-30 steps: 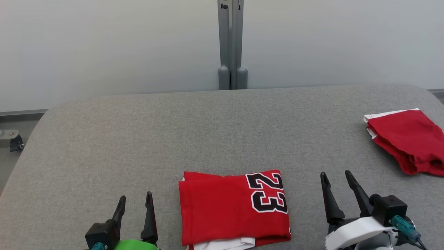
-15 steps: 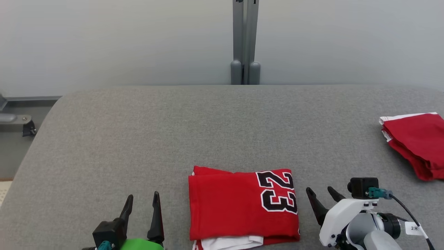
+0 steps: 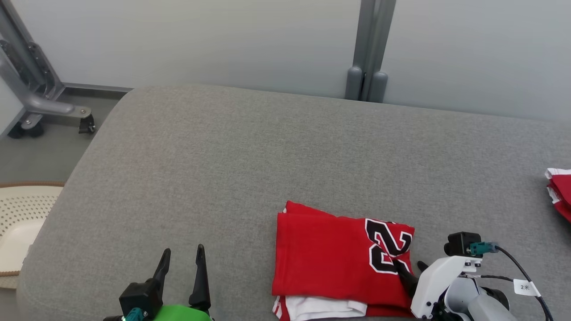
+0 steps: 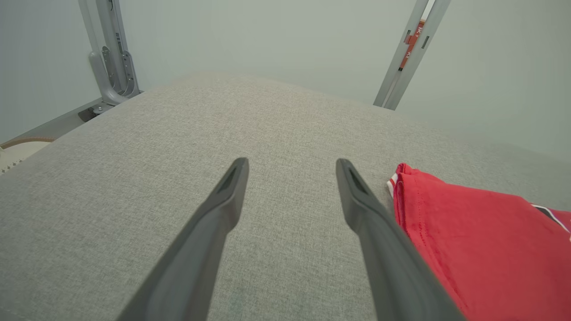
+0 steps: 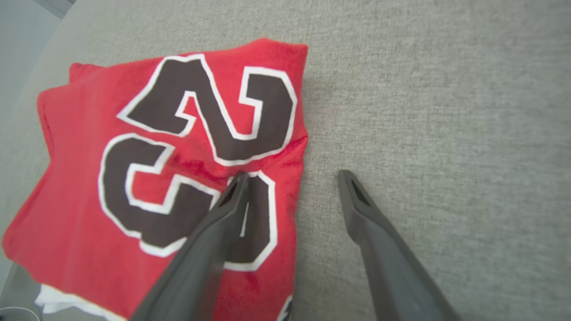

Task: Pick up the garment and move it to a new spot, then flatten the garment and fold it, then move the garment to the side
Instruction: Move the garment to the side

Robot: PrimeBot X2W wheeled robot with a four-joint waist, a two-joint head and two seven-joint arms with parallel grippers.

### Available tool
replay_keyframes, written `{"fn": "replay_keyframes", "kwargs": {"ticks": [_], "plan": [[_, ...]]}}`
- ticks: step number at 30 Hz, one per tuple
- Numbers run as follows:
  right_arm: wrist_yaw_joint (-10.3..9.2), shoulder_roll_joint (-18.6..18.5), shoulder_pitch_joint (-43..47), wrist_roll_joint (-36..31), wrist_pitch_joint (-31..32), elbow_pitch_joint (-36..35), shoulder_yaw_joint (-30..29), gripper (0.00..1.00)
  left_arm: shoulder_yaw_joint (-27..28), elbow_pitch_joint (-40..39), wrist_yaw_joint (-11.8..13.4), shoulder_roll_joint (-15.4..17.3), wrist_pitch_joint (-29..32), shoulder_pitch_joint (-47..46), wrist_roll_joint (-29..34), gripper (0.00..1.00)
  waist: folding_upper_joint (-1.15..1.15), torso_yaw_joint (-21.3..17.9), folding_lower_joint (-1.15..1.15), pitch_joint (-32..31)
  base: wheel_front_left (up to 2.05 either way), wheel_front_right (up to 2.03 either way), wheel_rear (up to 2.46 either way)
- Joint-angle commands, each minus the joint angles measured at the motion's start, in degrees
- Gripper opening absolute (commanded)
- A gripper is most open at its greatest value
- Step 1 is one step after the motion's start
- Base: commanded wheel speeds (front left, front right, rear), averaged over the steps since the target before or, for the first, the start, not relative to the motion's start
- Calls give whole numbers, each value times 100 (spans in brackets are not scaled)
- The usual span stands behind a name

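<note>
While the left fingers [image 3: 198, 276] are hovering released, with the garment [image 3: 339, 258] lying near on their right, the right fingers [image 5: 209, 240] are standing released astride its right edge, one over the black number, one over bare tabletop [image 3: 267, 147]. The garment is lying flat and folded, so I am judging that only the move aside is remaining. Another red pile [image 3: 560, 189] is sitting well beyond the right fingers.

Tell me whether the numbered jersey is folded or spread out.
Folded. The jersey lies as a compact rectangle, with doubled red edges stacked along its left side and a white layer showing beneath its near edge.
</note>
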Motion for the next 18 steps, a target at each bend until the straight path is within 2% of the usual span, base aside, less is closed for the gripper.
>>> {"fn": "replay_keyframes", "kwargs": {"ticks": [1, 5, 6, 7, 8, 14, 18], "plan": [[-6, -3, -19, 66, 77, 92, 98, 100, 9, -2, -9, 32, 0, -64, 48, 100, 0, 175, 0, 69, 0, 0, 0], [-5, -29, -71, 221, 41, 188, 279, 100, 22, -4, -9, 29, 0, -56, 52, 100, 0, 233, 0, 87, 0, 0, 0], [-3, -54, -87, 231, -14, 195, 320, 46, 28, -4, -4, 27, 0, -54, 52, 100, 0, 233, 0, 90, 0, 0, 0], [-3, -83, -110, 214, -61, 207, 358, 34, 35, -4, 3, 27, 0, -52, 52, 100, 0, 227, 0, 92, 0, 0, 0], [-4, -122, -151, 171, -132, 219, 396, 0, 47, -11, 14, 28, 0, -45, 52, 100, 0, 208, 0, 93, 0, 0, 0], [-9, -311, -399, 140, -456, 243, 466, 0, 60, -57, 1, 50, 0, -12, 108, 100, 0, -155, 0, 87, 0, 0, 0], [-8, -567, -530, 91, -474, 100, 524, 0, 6, -93, -11, 3, -1, 35, 121, 100, 0, -674, 0, 99, 0, 0, 0]]}}
